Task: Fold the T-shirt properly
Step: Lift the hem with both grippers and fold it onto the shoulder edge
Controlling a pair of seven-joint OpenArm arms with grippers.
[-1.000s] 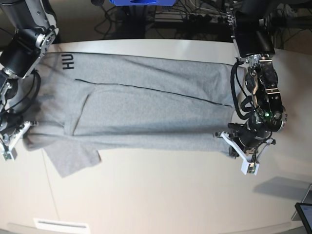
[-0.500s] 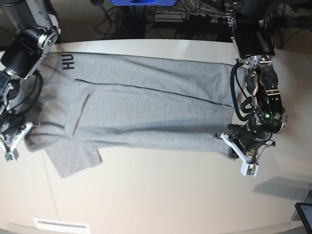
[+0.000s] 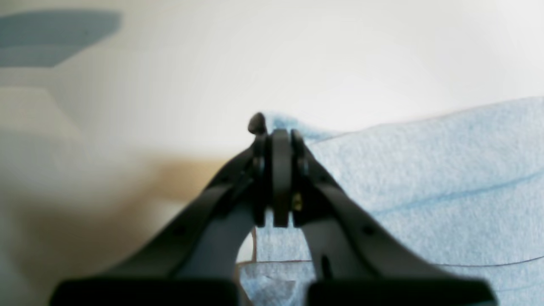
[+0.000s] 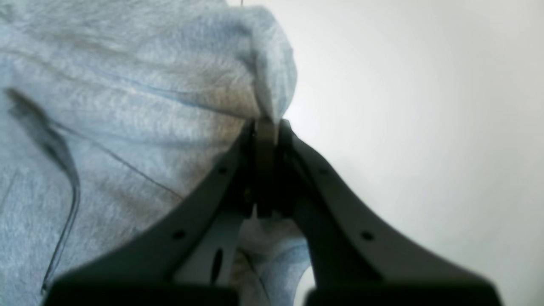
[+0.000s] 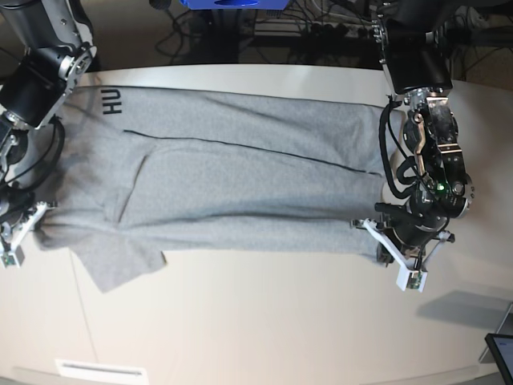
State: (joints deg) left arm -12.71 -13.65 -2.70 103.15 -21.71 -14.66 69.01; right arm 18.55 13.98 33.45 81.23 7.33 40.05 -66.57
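The heather-grey T-shirt (image 5: 240, 184) lies stretched lengthwise across the white table (image 5: 280, 321), partly folded along a dark seam line. Black letters "HU" (image 5: 111, 100) show at its far left corner, and one sleeve (image 5: 120, 261) sticks out toward the front left. My left gripper (image 5: 381, 245) is shut on the shirt's front right corner; the left wrist view shows the gripper (image 3: 274, 127) pinching the cloth edge (image 3: 425, 170). My right gripper (image 5: 42, 218) is shut on the front left corner; in the right wrist view a fold of cloth (image 4: 272, 85) bulges above the gripper (image 4: 265, 125).
A dark tablet corner (image 5: 501, 353) pokes in at the front right. A white label strip (image 5: 100, 370) lies near the front left edge. A blue object (image 5: 232, 4) and cables sit behind the table's far edge.
Both grippers have edged slightly toward the table's front, still holding their corners. The right one also slid a little outward, and the shirt's front edge looks a bit straighter.
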